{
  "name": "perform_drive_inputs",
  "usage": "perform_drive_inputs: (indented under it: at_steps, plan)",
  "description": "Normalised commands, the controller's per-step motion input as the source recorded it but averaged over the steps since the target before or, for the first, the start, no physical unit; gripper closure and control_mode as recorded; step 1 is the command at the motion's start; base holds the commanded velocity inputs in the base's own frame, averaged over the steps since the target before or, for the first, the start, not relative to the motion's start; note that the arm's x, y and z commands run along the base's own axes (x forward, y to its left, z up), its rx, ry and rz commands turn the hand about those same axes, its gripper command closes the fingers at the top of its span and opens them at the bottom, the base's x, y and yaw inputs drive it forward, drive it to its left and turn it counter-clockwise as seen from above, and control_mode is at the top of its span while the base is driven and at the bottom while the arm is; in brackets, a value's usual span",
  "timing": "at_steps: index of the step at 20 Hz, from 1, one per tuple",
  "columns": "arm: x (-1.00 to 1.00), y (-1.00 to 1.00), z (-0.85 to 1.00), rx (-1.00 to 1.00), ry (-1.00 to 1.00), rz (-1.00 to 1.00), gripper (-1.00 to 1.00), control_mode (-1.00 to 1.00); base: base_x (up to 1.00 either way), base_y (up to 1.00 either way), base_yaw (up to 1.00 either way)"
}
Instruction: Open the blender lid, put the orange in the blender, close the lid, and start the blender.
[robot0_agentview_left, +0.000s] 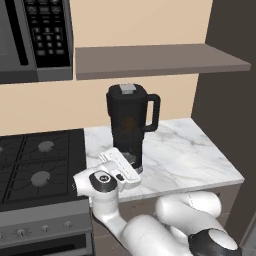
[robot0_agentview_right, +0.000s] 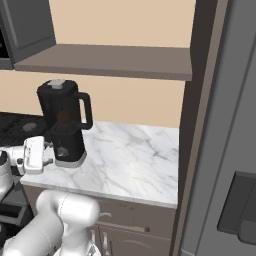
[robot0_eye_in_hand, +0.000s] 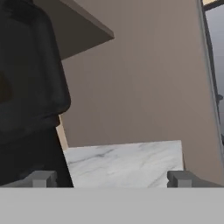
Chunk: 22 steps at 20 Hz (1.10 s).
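The arm rises from the frame's bottom – elbow bent – its gripper (robot0_eye_in_hand: 112, 178) level, fingers (robot0_eye_in_hand: 42, 178) spread wide, holding nothing.

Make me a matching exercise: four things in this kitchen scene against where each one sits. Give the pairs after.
Things:
1. blender lid
2. orange
3. pincer
4. shelf

Places:
A. on the wall above the counter
B. seen dimly inside the dark jar
C. on top of the jar, closed
D. low beside the blender base, open

Pairs: 1-C, 2-B, 3-D, 4-A
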Motion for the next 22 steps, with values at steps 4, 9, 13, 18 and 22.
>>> perform_drive_inputs:
  at_steps: [4, 9, 13, 18, 22]
  plan:
    - [0.08, -0.06, -0.11, 0.00, -0.08, -0.01, -1.00, -1.00, 0.00, 0.00, 0.00]
    - [0.00, -0.20, -0.12, 0.00, -0.09, 0.00, -1.00, -1.00, 0.00, 0.00, 0.00]
    - [0.00, -0.32, -0.05, 0.00, -0.11, 0.00, -1.00, -1.00, 0.00, 0.00, 0.00]
    - [0.00, -0.30, 0.00, 0.00, -0.08, 0.01, -1.00, -1.00, 0.00, 0.00, 0.00]
    - [0.01, 0.00, -0.05, 0.00, -0.01, 0.05, -1.00, -1.00, 0.00, 0.00, 0.00]
